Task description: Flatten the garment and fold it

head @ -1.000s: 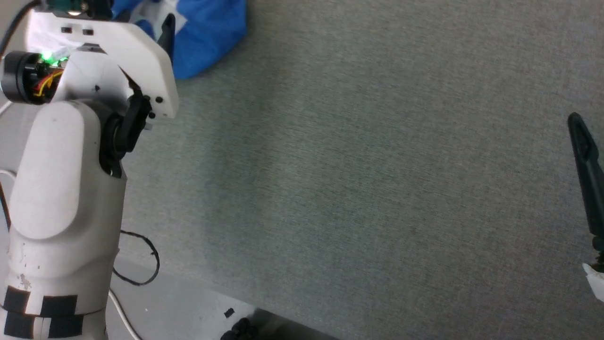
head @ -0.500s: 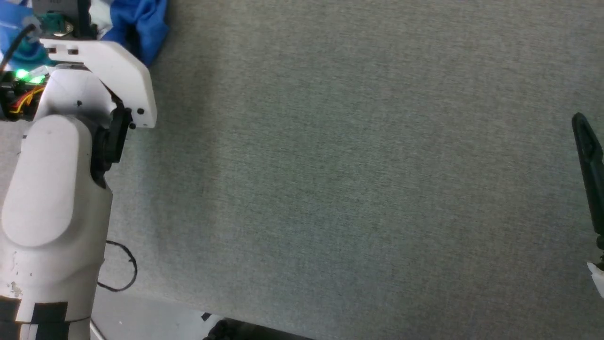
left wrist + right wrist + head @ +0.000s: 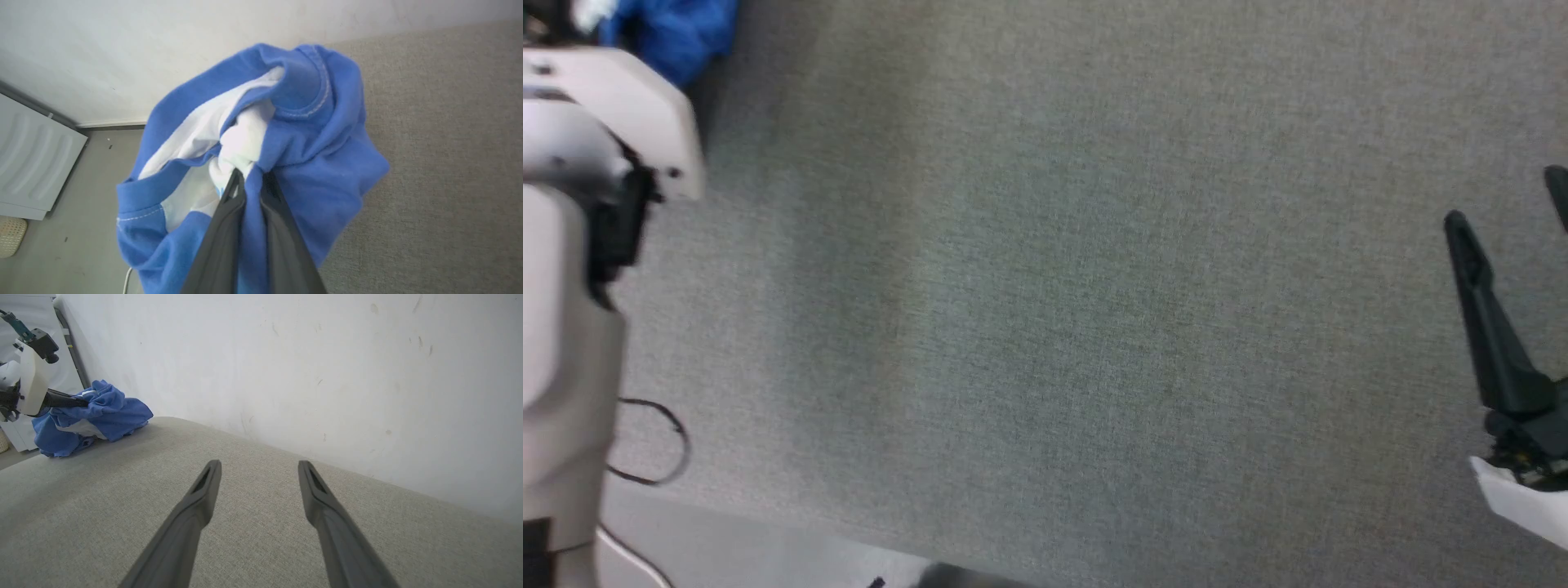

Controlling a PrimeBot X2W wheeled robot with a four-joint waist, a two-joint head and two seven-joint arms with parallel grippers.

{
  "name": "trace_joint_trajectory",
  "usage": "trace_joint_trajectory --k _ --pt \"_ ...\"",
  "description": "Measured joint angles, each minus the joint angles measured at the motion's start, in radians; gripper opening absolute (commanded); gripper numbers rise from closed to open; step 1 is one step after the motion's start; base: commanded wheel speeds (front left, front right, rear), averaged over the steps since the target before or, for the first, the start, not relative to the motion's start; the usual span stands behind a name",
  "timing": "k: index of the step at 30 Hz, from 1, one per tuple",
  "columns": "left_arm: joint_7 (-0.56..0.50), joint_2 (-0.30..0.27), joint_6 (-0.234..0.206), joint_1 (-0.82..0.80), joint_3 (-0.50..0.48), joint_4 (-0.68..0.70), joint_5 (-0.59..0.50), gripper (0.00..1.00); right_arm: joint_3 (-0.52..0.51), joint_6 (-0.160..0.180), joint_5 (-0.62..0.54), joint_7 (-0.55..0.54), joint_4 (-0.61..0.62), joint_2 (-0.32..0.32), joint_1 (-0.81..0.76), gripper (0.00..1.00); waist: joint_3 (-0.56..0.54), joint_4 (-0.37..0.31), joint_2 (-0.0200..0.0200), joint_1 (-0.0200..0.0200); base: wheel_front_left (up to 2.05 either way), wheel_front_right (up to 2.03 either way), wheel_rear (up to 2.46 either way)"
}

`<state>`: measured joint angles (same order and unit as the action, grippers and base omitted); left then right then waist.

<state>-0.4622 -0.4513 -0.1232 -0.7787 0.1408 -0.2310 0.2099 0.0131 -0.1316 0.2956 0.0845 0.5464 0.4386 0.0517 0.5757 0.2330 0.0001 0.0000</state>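
Your left gripper (image 3: 249,179) is pinching the garment (image 3: 318,134) at the edge of the grey surface (image 3: 449,163) by the wall (image 3: 163,41), while your right gripper (image 3: 259,473) is hovering wide open mid-surface.

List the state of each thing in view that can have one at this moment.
garment, bunched in a crumpled heap, neither flattened nor folded, at the edge of the grey padded surface.
left gripper, shut on the garment, blue fabric pinched between its fingers.
right gripper, open, holding nothing.
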Motion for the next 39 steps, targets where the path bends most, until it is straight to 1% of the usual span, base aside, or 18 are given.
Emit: trace_joint_trajectory --k 4,10,11,16,20,24,29,31,35,39 --pt "-0.023 -0.052 0.011 -0.016 -0.02 0.053 0.002 0.0 0.032 0.0 -0.006 0.015 -0.038 -0.05 0.009 1.0 -0.054 0.004 0.0 0.0 0.0 0.0 0.0" --pt "-0.059 -0.097 0.07 -0.09 -0.017 0.111 0.012 0.0 0.062 0.0 -0.028 0.04 -0.112 -0.146 0.008 1.0 -0.153 0.006 0.0 -0.0001 0.0 0.0 0.0" --pt "-0.066 -0.099 0.074 -0.111 -0.014 0.118 0.014 0.0 0.063 0.0 -0.035 0.043 -0.125 -0.164 0.007 1.0 -0.172 0.005 0.0 0.0 0.0 0.0 0.0" --pt "-0.097 -0.101 0.126 -0.236 0.022 0.123 0.027 0.0 0.07 0.0 -0.066 0.06 -0.183 -0.252 -0.012 1.0 -0.27 0.003 0.0 -0.0002 0.0 0.0 0.0" --pt "-0.101 -0.079 0.168 -0.343 0.055 0.097 0.041 0.0 0.063 0.0 -0.09 0.069 -0.221 -0.311 -0.038 1.0 -0.349 -0.003 0.0 -0.0003 0.0 0.0 0.0" --pt "-0.101 -0.024 0.194 -0.426 0.091 0.047 0.073 0.0 0.045 0.0 -0.113 0.076 -0.243 -0.348 -0.058 1.0 -0.423 -0.015 0.0 -0.0003 0.0 0.0 0.0" --pt "-0.09 0.08 0.203 -0.492 0.117 -0.005 0.137 0.0 0.003 0.0 -0.135 0.079 -0.256 -0.37 -0.061 1.0 -0.497 -0.043 0.0 -0.0003 0.0 0.0 0.0" --pt "-0.083 0.126 0.209 -0.507 0.125 -0.02 0.166 0.0 -0.015 0.0 -0.139 0.079 -0.258 -0.375 -0.063 1.0 -0.515 -0.063 0.0 -0.0003 0.0 0.0 0.0" --pt "-0.076 0.235 0.209 -0.516 0.137 -0.046 0.238 0.0 -0.04 0.0 -0.147 0.078 -0.261 -0.379 -0.071 1.0 -0.538 -0.11 0.0 0.0 0.0 0.0 0.0" --pt "-0.076 0.309 0.211 -0.515 0.163 -0.05 0.282 0.0 -0.047 0.0 -0.147 0.077 -0.262 -0.382 -0.073 1.0 -0.551 -0.16 0.0 0.0 0.0 0.0 0.0"
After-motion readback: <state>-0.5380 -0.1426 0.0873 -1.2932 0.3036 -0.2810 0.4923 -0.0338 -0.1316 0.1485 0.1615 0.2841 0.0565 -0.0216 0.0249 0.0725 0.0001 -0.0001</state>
